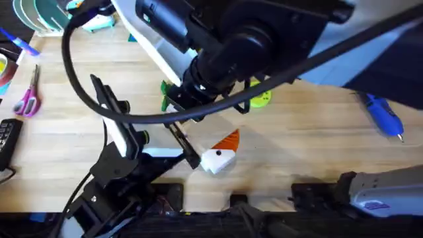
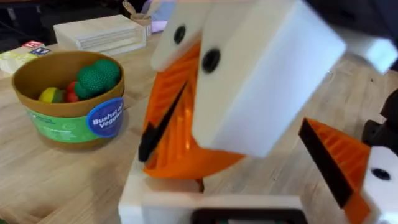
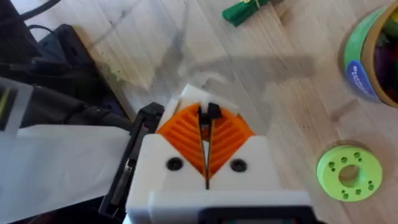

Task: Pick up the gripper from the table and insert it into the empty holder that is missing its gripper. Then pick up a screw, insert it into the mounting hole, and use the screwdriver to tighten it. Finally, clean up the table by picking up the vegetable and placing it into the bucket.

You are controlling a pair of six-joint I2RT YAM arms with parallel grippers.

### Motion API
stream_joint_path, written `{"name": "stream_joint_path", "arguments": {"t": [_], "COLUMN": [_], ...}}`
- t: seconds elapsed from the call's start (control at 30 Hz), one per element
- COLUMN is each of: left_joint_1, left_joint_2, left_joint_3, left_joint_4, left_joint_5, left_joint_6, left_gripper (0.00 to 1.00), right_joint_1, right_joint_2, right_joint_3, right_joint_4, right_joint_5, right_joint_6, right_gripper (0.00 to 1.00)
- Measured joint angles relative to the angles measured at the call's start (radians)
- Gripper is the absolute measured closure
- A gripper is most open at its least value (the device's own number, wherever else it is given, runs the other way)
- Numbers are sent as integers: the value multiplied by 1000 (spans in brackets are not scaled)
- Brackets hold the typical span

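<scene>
Both arms are black with thick round joints and a looping black cable (image 1: 73,73), and the right gripper (image 3: 205,134) ends in white block-like fingers with ribbed orange pads (image 3: 186,134) — each face dotted with a dark screw hole (image 3: 175,164).

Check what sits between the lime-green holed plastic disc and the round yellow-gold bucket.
Nothing. In the right wrist view, bare wooden table separates the lime-green holed plastic disc from the round yellow-gold bucket.
</scene>
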Motion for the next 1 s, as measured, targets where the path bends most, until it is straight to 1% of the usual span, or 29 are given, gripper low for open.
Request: {"name": "stream_joint_path", "arguments": {"t": [0.17, 0.2, 0.3, 0.33, 0.37, 0.47, 0.5, 0.6, 0.7, 0.9, 1.0], "left_joint_1": [0, 0, 0, -1, -1, -1, -1, -1, -1, -1, -1], "left_joint_2": [0, 0, 0, 0, 0, -4, -4, -4, -4, -4, -4], "left_joint_3": [0, 0, 0, 0, 0, 0, 0, 0, 0, 0, 0], "left_joint_4": [0, 0, 0, 0, 1, 3, 3, 3, 3, 3, 3], "left_joint_5": [0, 0, 1, 0, 0, 0, 0, 1, 1, 2, 3], "left_joint_6": [0, 0, 1, 1, 4, 18, 23, 32, 37, 41, 43], "left_gripper": [8, 8, 8, 8, 8, 8, 8, 8, 8, 8, 8], "right_joint_1": [0, 0, 0, 0, -3, -32, -41, -47, -59, -115, -122], "right_joint_2": [0, 0, -1, -3, -6, -26, -37, -81, -151, -304, -365], "right_joint_3": [0, 0, 0, 0, 0, -1, -2, -3, -3, -3, -3], "right_joint_4": [-2, -3, -10, -12, -15, -38, -44, -62, -90, -169, -208], "right_joint_5": [0, 0, -5, -6, 1, 16, 14, -3, -15, -19, -19], "right_joint_6": [0, 0, 7, 9, 11, 11, 8, 10, 10, 11, 9], "right_gripper": [994, 981, 771, 640, 537, 108, 32, 8, 8, 7, 9]}}
